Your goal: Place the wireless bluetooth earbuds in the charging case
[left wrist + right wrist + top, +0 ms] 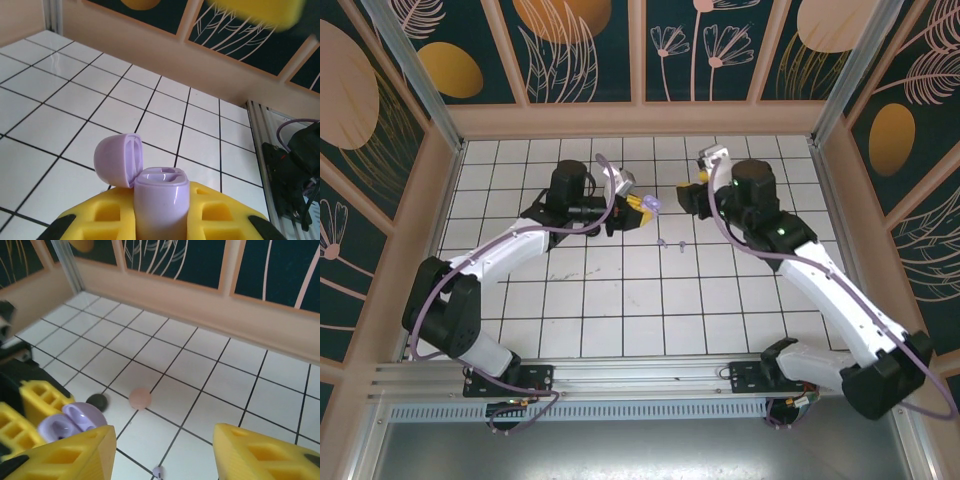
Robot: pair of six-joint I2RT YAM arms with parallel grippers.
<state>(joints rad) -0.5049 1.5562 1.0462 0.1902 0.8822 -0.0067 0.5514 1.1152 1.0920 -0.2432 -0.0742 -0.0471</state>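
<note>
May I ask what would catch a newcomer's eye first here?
A lavender plastic charging case, lid flipped open, stands pinched in the left arm's yellow fingers above the white tiled table. The right arm's yellow fingers gape open nearby, with a pink round case and a black round case on the tiles.

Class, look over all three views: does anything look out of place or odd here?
Two lavender earbuds lie loose on the tiles, apart from the matching lavender charging case. The left gripper holds that case with its lid open and its sockets seemingly empty.
</note>
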